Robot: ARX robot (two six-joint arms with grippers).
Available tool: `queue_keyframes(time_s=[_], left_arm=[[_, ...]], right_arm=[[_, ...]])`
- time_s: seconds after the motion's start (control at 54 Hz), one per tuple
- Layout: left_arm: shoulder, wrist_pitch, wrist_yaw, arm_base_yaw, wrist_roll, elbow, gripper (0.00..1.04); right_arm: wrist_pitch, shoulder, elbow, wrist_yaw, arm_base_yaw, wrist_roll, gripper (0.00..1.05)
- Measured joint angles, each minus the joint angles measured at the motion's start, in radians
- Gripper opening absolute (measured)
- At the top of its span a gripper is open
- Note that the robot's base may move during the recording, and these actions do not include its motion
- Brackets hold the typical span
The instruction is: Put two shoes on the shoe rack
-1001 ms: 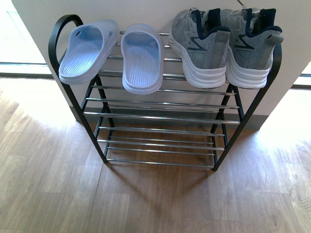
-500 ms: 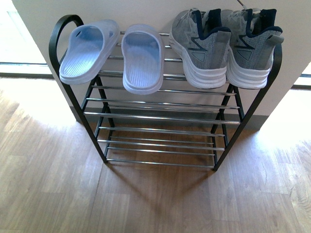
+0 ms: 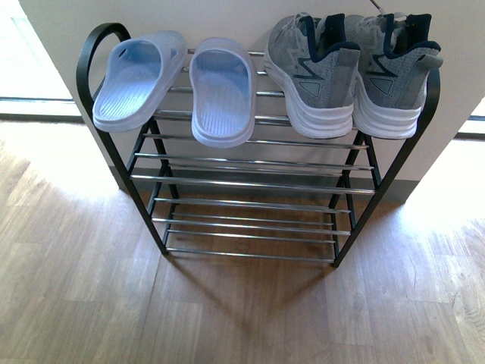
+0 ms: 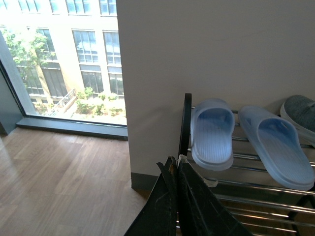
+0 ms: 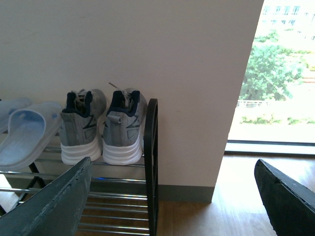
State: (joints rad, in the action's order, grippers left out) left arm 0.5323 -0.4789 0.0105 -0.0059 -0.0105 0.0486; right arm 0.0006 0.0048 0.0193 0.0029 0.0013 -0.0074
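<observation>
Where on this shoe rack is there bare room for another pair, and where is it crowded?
The top shelf is crowded: two slippers and two sneakers fill it side to side. The lower shelves of the rack, between the black side frames, show only bare bars. The wood floor in front is open too.

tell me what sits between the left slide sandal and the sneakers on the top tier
The other pale blue slide sandal, between the left sandal and the grey sneakers, as the front view shows.
</observation>
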Motion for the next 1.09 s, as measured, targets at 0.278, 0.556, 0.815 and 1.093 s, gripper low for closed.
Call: queue_keyframes(time_s=[0.278, 0.556, 0.815, 1.093], left_arm=[[-0.142, 0.088, -0.01, 0.002, 0.001, -0.034, 0.01], [-0.239, 0.185, -0.011, 0.002, 0.002, -0.034, 0.01], [-0.319, 0.264, -0.01, 0.002, 0.001, -0.034, 0.01], [-0.513, 0.473, -0.01, 0.002, 0.002, -0.034, 0.01]], right_arm=[[0.0, 0.0, 0.0, 0.0, 0.0, 0.0, 0.96], [0.0, 0.0, 0.0, 0.0, 0.0, 0.0, 0.96], [0.0, 0.0, 0.0, 0.0, 0.0, 0.0, 0.96], [0.0, 0.0, 0.0, 0.0, 0.0, 0.0, 0.96]])
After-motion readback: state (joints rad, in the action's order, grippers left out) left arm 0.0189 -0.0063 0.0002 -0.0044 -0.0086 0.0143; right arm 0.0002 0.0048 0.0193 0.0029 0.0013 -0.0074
